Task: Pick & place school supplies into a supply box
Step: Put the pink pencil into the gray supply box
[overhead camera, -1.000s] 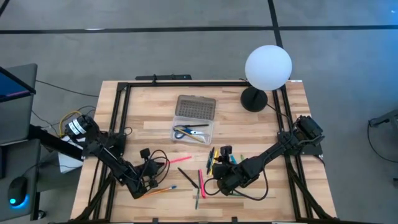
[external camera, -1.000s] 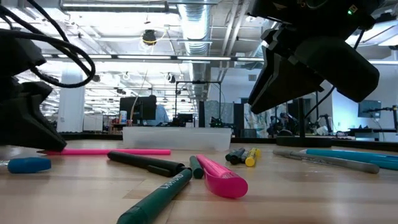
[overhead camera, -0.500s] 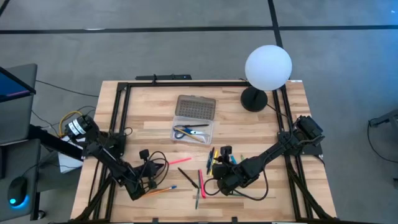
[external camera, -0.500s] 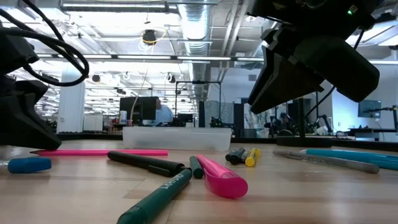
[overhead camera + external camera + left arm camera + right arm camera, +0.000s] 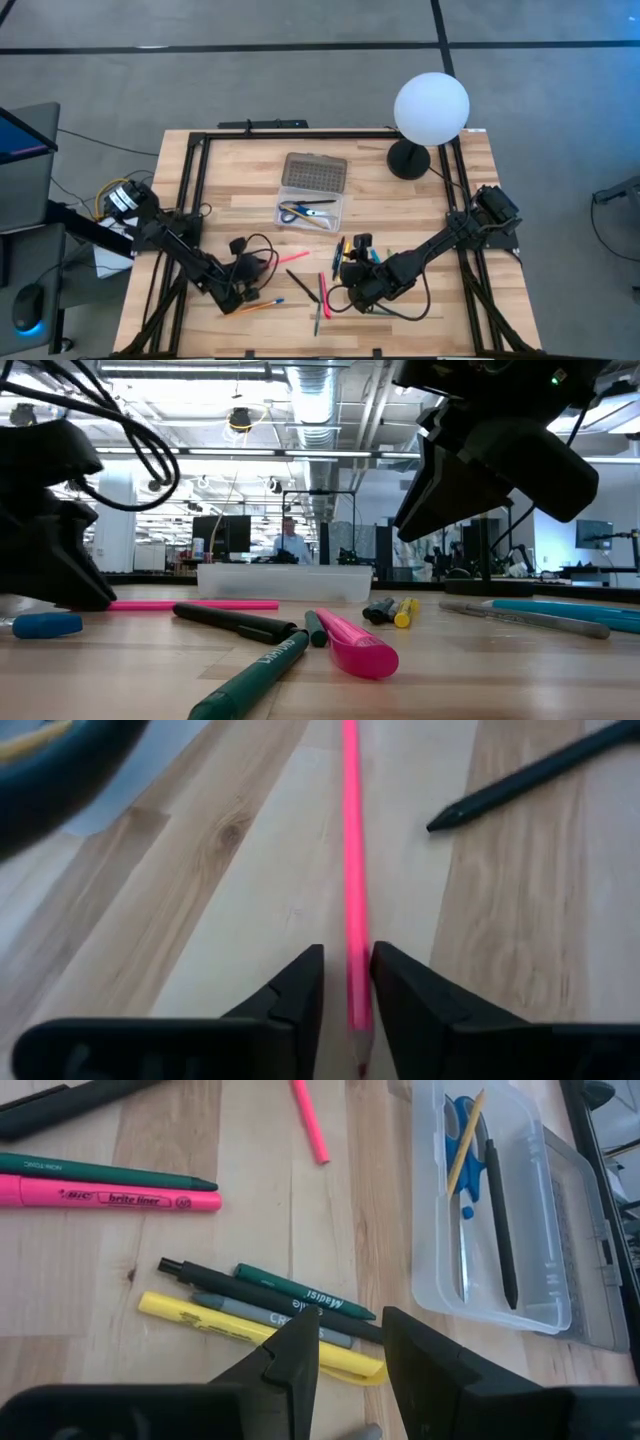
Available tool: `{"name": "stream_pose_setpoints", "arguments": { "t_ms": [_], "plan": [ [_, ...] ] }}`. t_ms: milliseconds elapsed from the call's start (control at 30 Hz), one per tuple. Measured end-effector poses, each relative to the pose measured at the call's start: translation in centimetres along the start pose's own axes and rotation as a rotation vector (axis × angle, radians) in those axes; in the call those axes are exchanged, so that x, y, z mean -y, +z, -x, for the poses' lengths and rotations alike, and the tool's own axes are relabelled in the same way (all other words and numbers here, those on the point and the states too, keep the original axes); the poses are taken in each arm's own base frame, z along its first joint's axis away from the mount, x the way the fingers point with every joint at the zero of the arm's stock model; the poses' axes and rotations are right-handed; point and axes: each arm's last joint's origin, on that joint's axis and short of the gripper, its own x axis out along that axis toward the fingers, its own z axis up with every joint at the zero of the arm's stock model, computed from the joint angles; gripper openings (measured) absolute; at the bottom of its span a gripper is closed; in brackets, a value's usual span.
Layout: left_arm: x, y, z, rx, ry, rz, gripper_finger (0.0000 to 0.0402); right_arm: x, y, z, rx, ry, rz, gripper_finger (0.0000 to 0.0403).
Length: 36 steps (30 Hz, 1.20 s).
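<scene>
Left gripper (image 5: 347, 988) jaws parted astride pink pencil (image 5: 352, 870); right gripper (image 5: 348, 1342) jaws open above yellow highlighter (image 5: 200, 1315).

Light wooden table (image 5: 240, 195), butcher-block planks, black rail frame around its edges. On the far right corner: black lamp base (image 5: 408, 160) under a white globe (image 5: 431, 108).

Centre, toward the far side: clear supply box (image 5: 311, 212), lid (image 5: 315, 173) folded open flat on the wood behind it.

Near half, loose on the surface:
- pink pencil (image 5: 352, 870), lying just left of centre
- orange pencil (image 5: 250, 307) close to the near edge, blue-capped piece (image 5: 45, 624) beside it
- black pen (image 5: 235, 622), green marker (image 5: 250, 678) and pink highlighter (image 5: 110, 1196) crossing near centre
- cluster of yellow highlighter (image 5: 255, 1337), grey, black and green pens (image 5: 300, 1295), side by side, touching
- teal and grey pens (image 5: 550, 615) on the right
</scene>
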Motion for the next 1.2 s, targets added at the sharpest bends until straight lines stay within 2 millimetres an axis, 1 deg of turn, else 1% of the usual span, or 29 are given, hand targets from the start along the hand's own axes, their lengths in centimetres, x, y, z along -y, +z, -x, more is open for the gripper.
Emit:
{"name": "stream_pose_setpoints", "arguments": {
  "t_ms": [67,133,200,267,300,333,567,867,1000,1100,1200],
  "plan": [
    [-0.2,0.3,-0.3,-0.021,0.000,0.031,0.0101,0.0,0.0,0.0,0.000,0.000,0.000,0.0108],
    [-0.4,0.7,-0.7,-0.052,-0.007,0.059,0.0097,0.0,0.0,0.0,0.000,0.000,0.000,0.0108],
    [-0.6,1.1,-1.1,-0.077,-0.020,0.062,0.0073,0.0,0.0,0.0,0.000,0.000,0.000,0.0108],
    [-0.7,1.4,-1.4,-0.095,-0.037,0.048,0.0032,0.0,0.0,0.0,0.000,0.001,0.000,0.0108],
    [-0.7,1.4,-1.4,-0.096,-0.040,0.037,0.0019,0.0,0.0,0.0,0.000,0.001,0.000,0.0108],
    [-0.7,1.5,-1.5,-0.094,-0.041,0.025,0.0015,0.0,0.0,0.0,0.000,0.001,0.000,0.0108],
    [-0.1,2.7,-1.1,-0.132,-0.035,-0.095,0.0006,0.0,0.0,0.0,0.000,0.002,0.000,0.0108],
    [1.3,6.3,0.8,-0.277,-0.029,-0.268,0.0004,0.0,0.0,0.0,-0.001,0.002,0.000,0.0108],
    [1.8,7.8,1.5,-0.252,-0.011,-0.294,0.0004,0.0,0.0,0.0,-0.001,0.002,0.001,0.0108],
    [1.8,8.2,1.5,-0.232,0.014,-0.296,0.0003,0.0,0.0,0.0,-0.001,0.002,0.001,0.0108],
    [1.3,8.4,1.4,-0.222,0.066,-0.300,0.0002,0.0,0.0,0.0,-0.001,0.002,0.001,0.0108]
  ]
}}
